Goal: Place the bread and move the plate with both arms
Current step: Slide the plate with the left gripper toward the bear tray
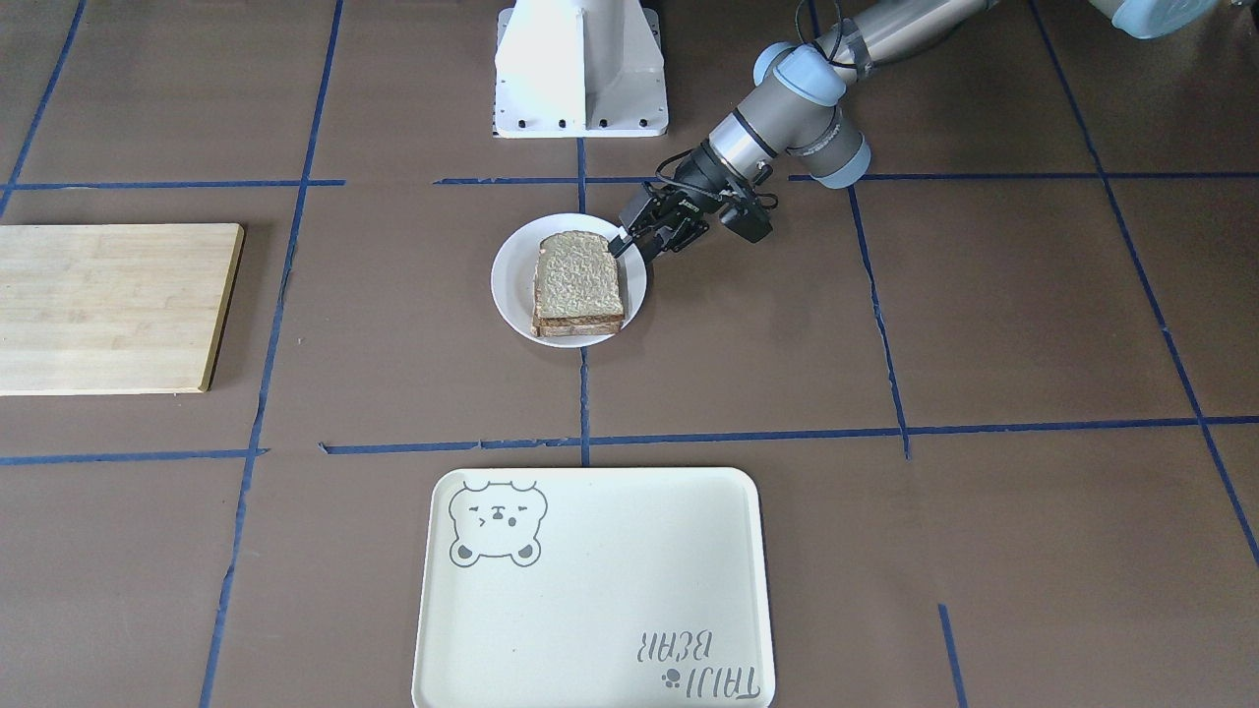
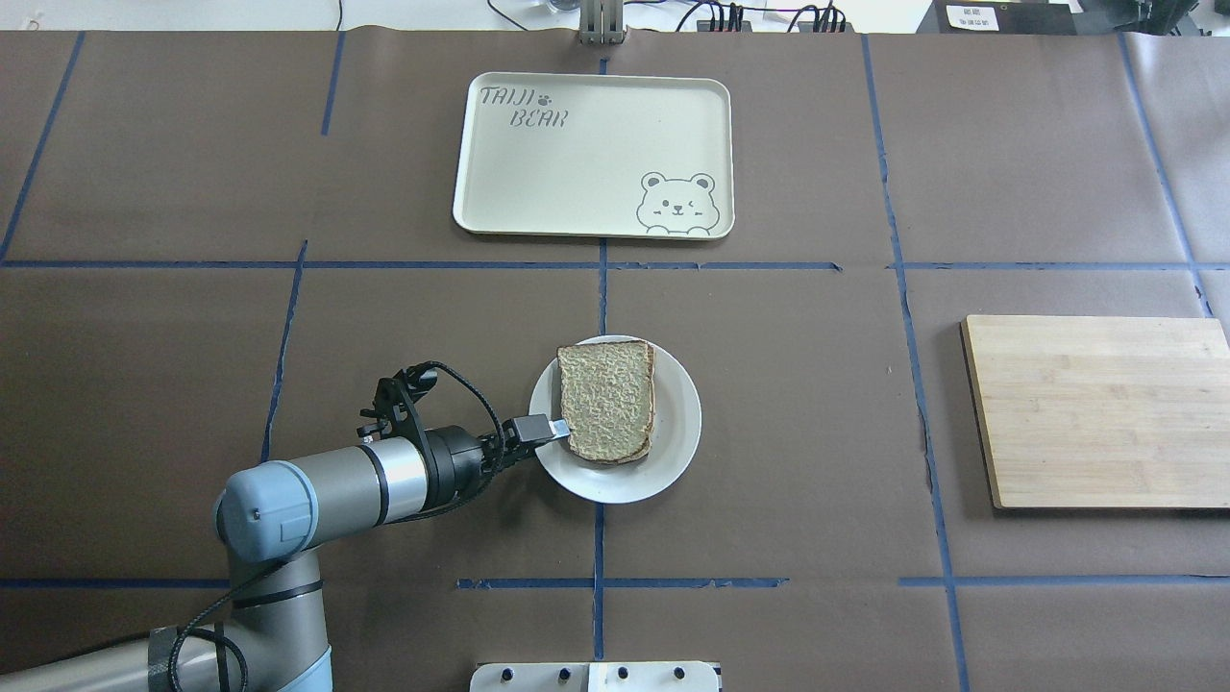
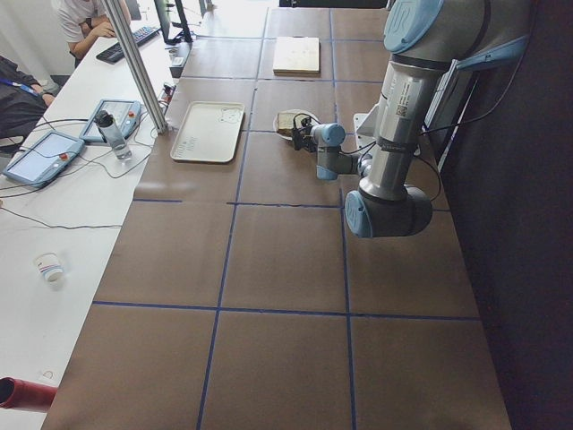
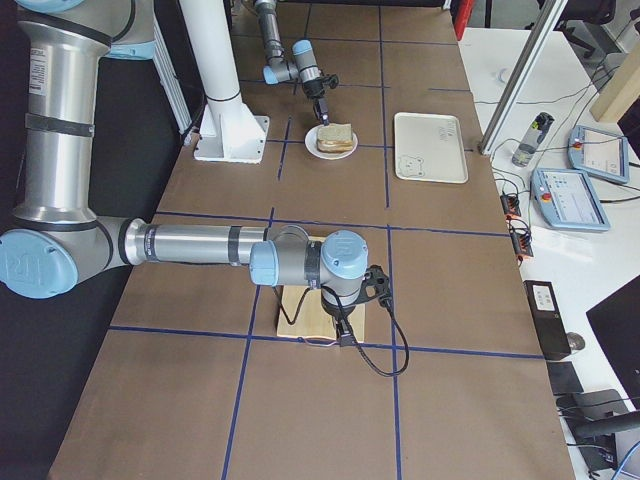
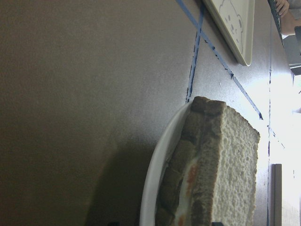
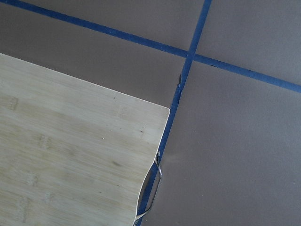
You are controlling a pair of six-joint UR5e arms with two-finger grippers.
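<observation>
The bread [image 1: 578,273] is a plain tan slice lying on top of a second slice on the small white plate [image 1: 511,295] at the table's middle. It also shows in the overhead view [image 2: 607,399]. In the left wrist view the bread [image 5: 235,160] stands close, with white and orange filling under it, on the plate rim [image 5: 155,179]. My left gripper [image 1: 634,246] is low at the plate's edge nearest the robot and looks open, with one fingertip [image 2: 553,427] at the bread's crust. My right gripper [image 4: 343,338] hangs over the wooden board [image 4: 305,315]; I cannot tell whether it is open or shut.
A cream bear tray [image 2: 577,154] lies beyond the plate on the operators' side. The wooden board [image 2: 1095,408] lies far to the robot's right; its corner fills the right wrist view [image 6: 70,165]. The white pedestal [image 1: 580,69] stands behind the plate. Blue tape lines cross the brown table.
</observation>
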